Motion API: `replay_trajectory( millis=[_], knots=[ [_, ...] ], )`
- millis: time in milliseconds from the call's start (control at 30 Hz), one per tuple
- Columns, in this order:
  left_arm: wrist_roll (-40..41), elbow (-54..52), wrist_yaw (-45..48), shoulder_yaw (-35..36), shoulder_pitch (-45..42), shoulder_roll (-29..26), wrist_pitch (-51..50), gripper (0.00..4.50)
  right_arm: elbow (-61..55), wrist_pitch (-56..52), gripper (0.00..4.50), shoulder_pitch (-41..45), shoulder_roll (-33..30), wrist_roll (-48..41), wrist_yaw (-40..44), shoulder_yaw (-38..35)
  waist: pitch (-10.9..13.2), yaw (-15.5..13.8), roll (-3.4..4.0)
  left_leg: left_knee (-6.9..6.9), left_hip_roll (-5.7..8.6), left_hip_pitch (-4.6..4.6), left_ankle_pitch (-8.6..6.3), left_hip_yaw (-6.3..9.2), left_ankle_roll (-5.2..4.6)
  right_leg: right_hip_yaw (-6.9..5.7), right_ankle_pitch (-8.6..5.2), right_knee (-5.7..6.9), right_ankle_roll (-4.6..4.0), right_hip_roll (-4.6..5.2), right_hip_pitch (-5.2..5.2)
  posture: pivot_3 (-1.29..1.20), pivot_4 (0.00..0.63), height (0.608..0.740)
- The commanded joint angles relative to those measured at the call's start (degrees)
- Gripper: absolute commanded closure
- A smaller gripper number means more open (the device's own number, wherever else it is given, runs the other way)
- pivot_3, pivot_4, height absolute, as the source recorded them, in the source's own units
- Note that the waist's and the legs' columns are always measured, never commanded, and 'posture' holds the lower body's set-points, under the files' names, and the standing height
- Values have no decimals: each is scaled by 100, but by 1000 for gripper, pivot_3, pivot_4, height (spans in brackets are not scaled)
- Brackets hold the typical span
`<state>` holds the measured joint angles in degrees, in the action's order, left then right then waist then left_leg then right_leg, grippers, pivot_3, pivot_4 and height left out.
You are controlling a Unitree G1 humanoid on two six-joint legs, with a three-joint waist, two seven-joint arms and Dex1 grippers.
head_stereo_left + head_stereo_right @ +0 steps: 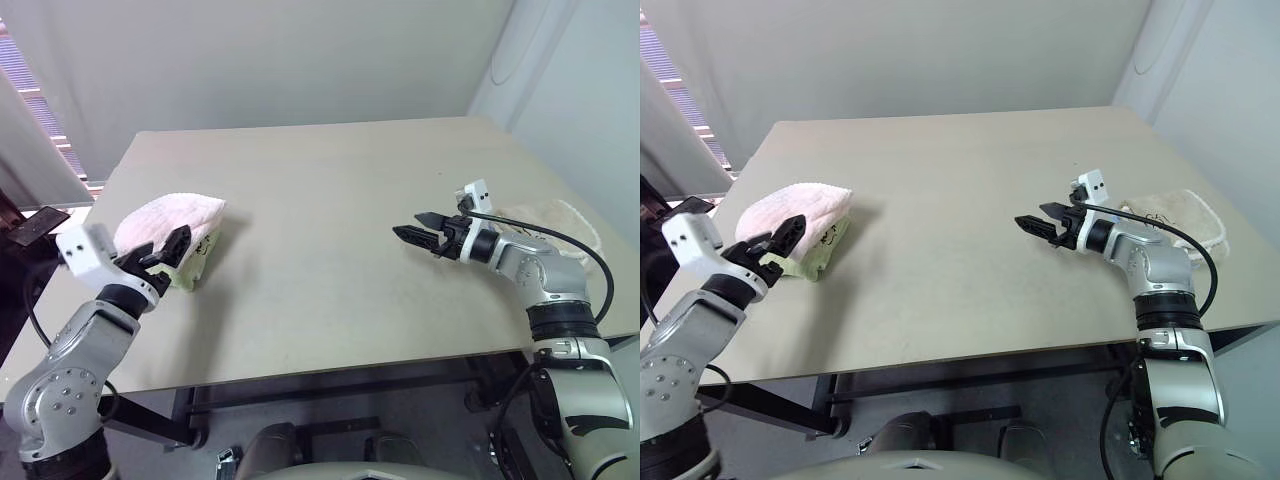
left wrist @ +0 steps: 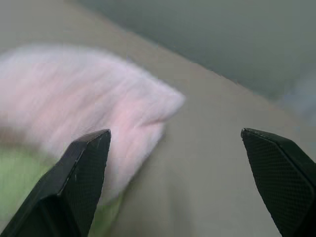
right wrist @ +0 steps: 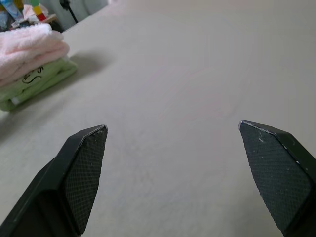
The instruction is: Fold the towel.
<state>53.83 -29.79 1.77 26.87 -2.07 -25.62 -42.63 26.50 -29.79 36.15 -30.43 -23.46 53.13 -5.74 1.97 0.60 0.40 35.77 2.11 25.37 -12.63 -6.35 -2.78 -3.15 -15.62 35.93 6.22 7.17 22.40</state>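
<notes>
Folded pink towel (image 1: 800,208) at nine o'clock atop green towel (image 1: 825,250), left gripper (image 1: 780,243) beside it — jaws apart, right gripper (image 1: 1038,221) at three o'clock — jaws apart, over bare table (image 1: 940,180), cream cloth (image 1: 1180,215) behind it

Lab-ish rm: bare table (image 1: 330,200), plain walls (image 1: 250,60)

Head pair looks down; both wrist views share the towel (image 3: 29,47)

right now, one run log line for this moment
folded pale pink terry towel atop folded light-green towel | left gripper open, beside stack | right gripper open, empty
</notes>
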Motion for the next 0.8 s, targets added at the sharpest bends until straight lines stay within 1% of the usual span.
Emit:
replay_trajectory(
  millis=[33, 100, 167, 233, 300, 333, 433, 600, 667, 800],
  knots=[
    [-747, 215, 1316, -465, -209, -297, 1007, 41, -327, 803, 0, -72, 158, -43, -138, -328, -2, -9, -4, -21, -1, 0, 4, -8, 6, 0, 4, -2, -6, 0, 6, 0, 0, 730],
    [-1063, 505, 1972, -772, -347, -525, 1305, 41, -388, 969, 0, -179, 159, -19, -97, -323, -2, -19, -6, -74, -3, 0, 35, -28, 57, 0, 10, -5, -17, 4, 34, 0, 0, 730],
    [-1192, 809, 2772, -1120, -544, -683, 1554, 41, -414, 840, 0, -229, 118, -123, 27, -334, -1, -10, -4, -81, -17, 0, 46, -33, 76, -1, 9, 2, -19, -1, 54, 0, 0, 730],
    [-1358, 1071, 3453, -1475, -745, -760, 1828, 41, -371, 732, 0, -228, 86, -231, 98, -402, 0, 9, -2, -78, -48, 0, 50, -37, 82, 0, 9, 2, -39, -14, 58, 0, 0, 730],
    [-1628, 1434, 3952, -1840, -1050, -730, 2121, 41, -312, 779, 0, -195, 50, -196, 33, -471, 0, 13, -2, -73, -70, -1, 50, -47, 81, 0, 15, -1, -50, -34, 59, 0, 0, 730],
    [-1789, 1773, 4200, -2078, -1342, -663, 2241, 41, -331, 796, 0, -216, -19, -172, 29, -512, 0, 9, -2, -70, -77, 0, 50, -50, 81, 0, 16, 0, -51, -35, 61, 0, 0, 730],
    [-2129, 2750, 4794, -2463, -2062, -542, 2528, 41, -723, 665, 0, -419, -154, -228, 26, -572, 1, 5, -3, -58, -96, 0, 51, -56, 79, 0, 19, 3, -61, -36, 68, 0, 0, 730],
    [-2396, 3801, 5551, -2749, -2802, -409, 2733, 41, -1341, 541, 0, -961, -315, -247, 9, -556, 2, 41, -6, -37, -102, 1, 42, -56, 57, -3, 17, 3, -67, -26, 67, 0, 0, 730],
    [-2367, 4125, 5617, -2705, -3032, -323, 2592, 41, -1640, 438, 0, -1170, -353, -316, 18, -558, 2, 37, -6, -29, -103, 2, 36, -56, 46, -5, 17, 3, -67, -24, 60, 0, 0, 730],
    [-2408, 4428, 6067, -2747, -3153, -360, 2566, 41, -2006, 212, 0, -1329, -376, -405, 12, -526, 5, 57, -4, 3, -111, 6, 7, -55, -3, -8, 17, 15, -67, -25, 64, 0, 0, 730]
  ],
)
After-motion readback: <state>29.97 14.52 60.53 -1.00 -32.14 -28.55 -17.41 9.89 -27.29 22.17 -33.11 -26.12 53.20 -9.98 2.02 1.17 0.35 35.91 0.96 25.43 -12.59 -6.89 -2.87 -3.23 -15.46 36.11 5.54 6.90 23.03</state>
